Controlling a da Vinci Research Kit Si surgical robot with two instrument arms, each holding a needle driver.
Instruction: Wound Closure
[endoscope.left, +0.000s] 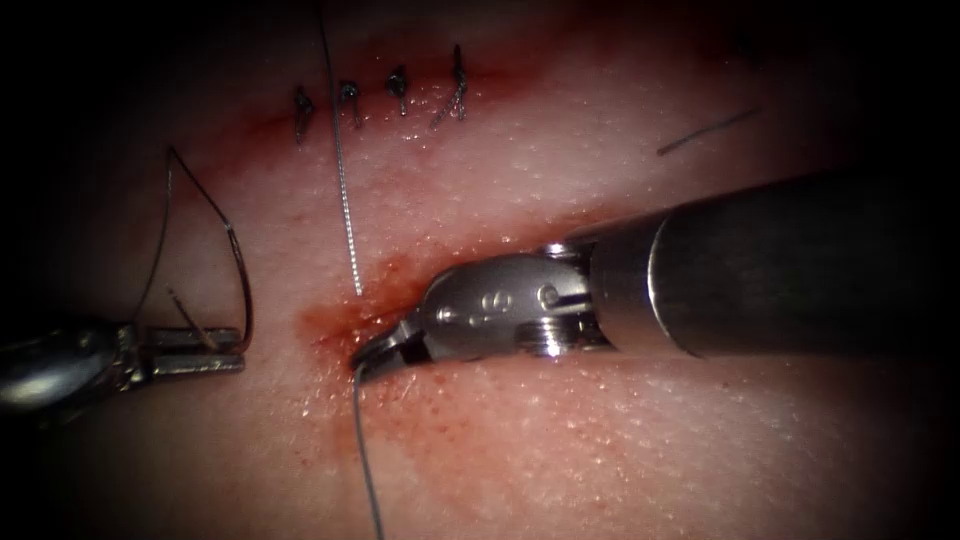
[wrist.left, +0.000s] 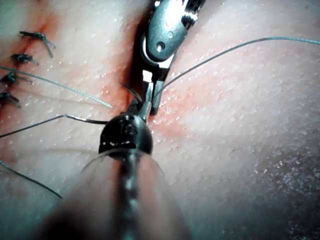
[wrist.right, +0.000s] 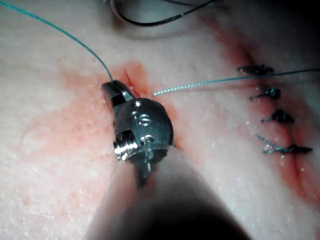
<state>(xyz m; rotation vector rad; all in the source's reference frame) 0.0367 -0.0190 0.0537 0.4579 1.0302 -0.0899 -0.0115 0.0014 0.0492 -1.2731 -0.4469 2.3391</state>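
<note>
My left tool (endoscope.left: 238, 352) lies low on the left, its jaws shut on the dark curved needle (endoscope.left: 236, 250) near one end. The needle arcs up free of the tissue (endoscope.left: 600, 450), and thin thread trails down from its upper end. My right tool (endoscope.left: 362, 366) reaches in from the right, with its jaws shut on the thread (endoscope.left: 365, 460) at a reddened spot. That thread runs down toward the front edge. In the right wrist view the right tool (wrist.right: 111, 89) pinches the teal thread (wrist.right: 60, 32), with the needle (wrist.right: 150, 22) beyond it.
A row of several dark knotted stitches (endoscope.left: 400, 85) closes the cut at the back. A loose thread tail (endoscope.left: 345, 210) hangs down from above and ends just above the right tool's jaws. A short cut piece of thread (endoscope.left: 705, 132) lies at the back right. Red fluid stains the tissue.
</note>
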